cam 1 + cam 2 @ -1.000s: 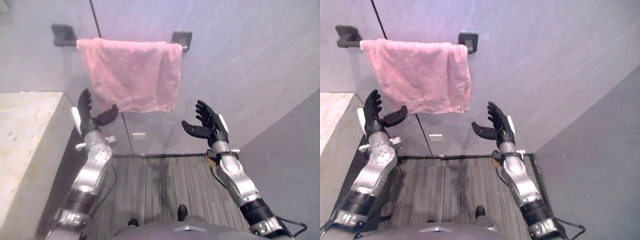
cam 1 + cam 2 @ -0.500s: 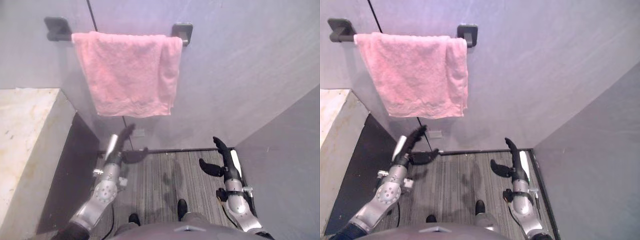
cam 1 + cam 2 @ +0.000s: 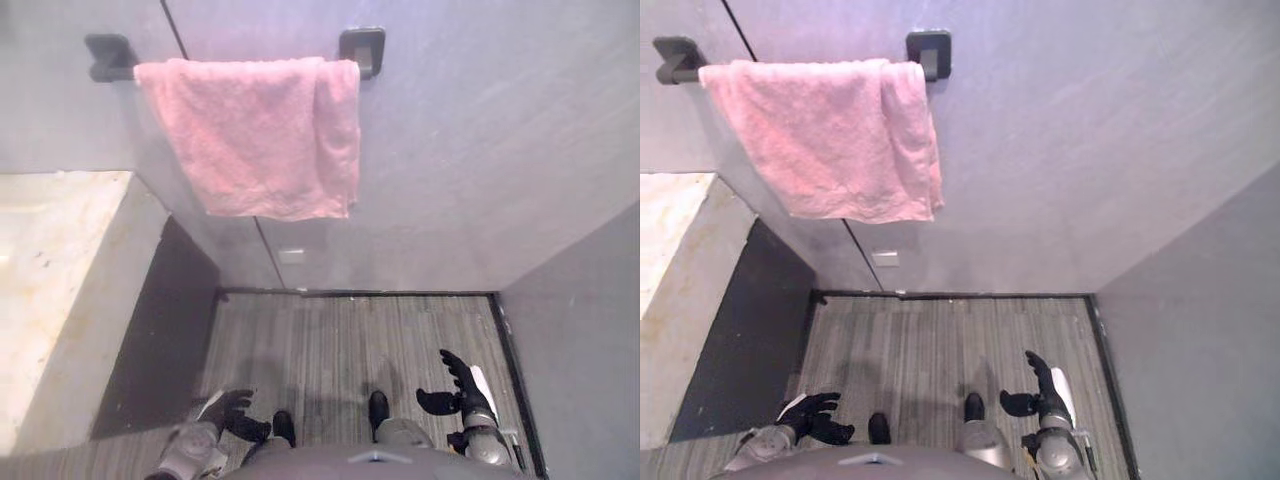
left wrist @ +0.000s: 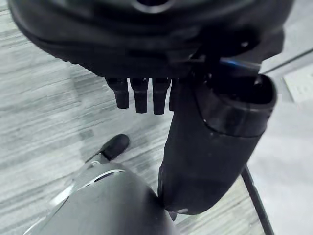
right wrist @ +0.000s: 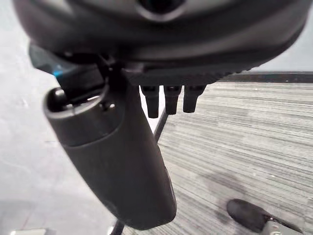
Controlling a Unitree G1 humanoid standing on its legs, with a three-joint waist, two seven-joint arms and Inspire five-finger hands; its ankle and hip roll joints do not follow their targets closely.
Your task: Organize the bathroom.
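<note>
Both arms have dropped from up near the pink towel [image 3: 255,135] to down low. Left robot hand [image 3: 232,412] and right robot hand [image 3: 458,388] hang empty, fingers relaxed. Towel's draped on the rail [image 3: 362,48], so hanging looks finished.

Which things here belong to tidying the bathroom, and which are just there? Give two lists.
Part of the job:
pink terry towel draped over the dark wall-mounted towel bar

Just there:
pale marble countertop
grey striped floor
small white wall plate
</note>
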